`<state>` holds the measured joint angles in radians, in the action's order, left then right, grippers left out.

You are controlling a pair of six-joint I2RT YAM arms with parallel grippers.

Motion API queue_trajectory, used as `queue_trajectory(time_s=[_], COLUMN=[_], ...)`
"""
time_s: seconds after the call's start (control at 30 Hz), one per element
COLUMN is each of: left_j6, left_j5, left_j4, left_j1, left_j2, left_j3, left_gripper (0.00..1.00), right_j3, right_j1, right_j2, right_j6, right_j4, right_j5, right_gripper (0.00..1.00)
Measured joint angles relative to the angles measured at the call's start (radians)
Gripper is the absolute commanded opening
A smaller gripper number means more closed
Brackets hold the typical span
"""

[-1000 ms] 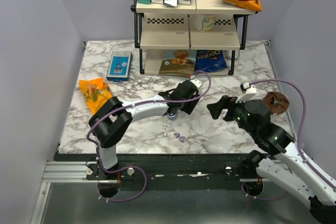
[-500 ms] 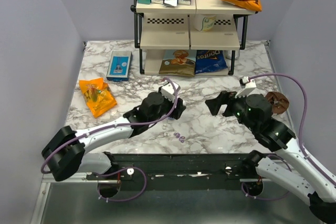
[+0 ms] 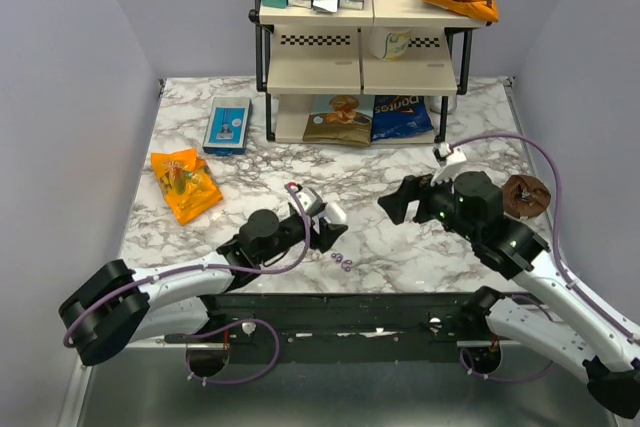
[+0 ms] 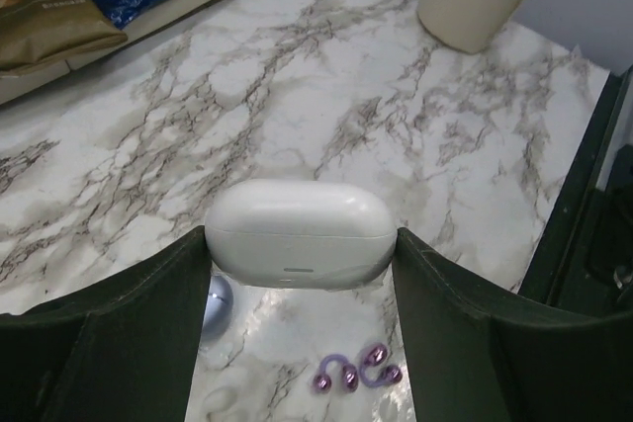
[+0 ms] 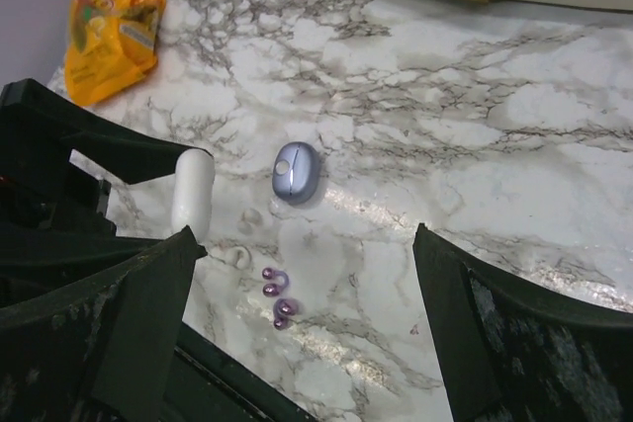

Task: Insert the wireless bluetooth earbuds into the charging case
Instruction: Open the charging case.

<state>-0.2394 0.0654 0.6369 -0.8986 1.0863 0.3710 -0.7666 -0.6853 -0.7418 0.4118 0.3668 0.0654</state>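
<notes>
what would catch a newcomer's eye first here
First, the white case pinched in the left gripper, near the front edge of the table. Close by on the marble lie the closed lavender case and, nearer the edge, the tiny purple earbuds, apart from it. The right gripper hangs open to the right, holding nothing.
</notes>
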Motion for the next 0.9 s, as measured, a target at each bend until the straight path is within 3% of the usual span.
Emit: queue_trajectory(time_s=[0.13, 0.37, 0.9], left_j6=[0.111, 0.222, 0.295], left_j5=[0.052, 0.086, 0.079], left_j4=[0.159, 0.254, 0.259], left_j1=[-0.011, -0.022, -0.122], left_j2=[0.041, 0.049, 0.032], left_j3=[-0.132, -0.134, -0.134], left_gripper=[0.0, 0.0, 0.0], right_j3=[-0.016, -0.047, -0.11], right_j1=[0.0, -0.011, -0.11], right_j2=[-0.076, -0.188, -0.338], right_j6=[-0.039, -0.084, -0.099], right_j4=[0.002, 0.016, 0.02], right_j5=[-0.079, -0.23, -0.301], right_gripper=[0.99, 1.0, 1.0])
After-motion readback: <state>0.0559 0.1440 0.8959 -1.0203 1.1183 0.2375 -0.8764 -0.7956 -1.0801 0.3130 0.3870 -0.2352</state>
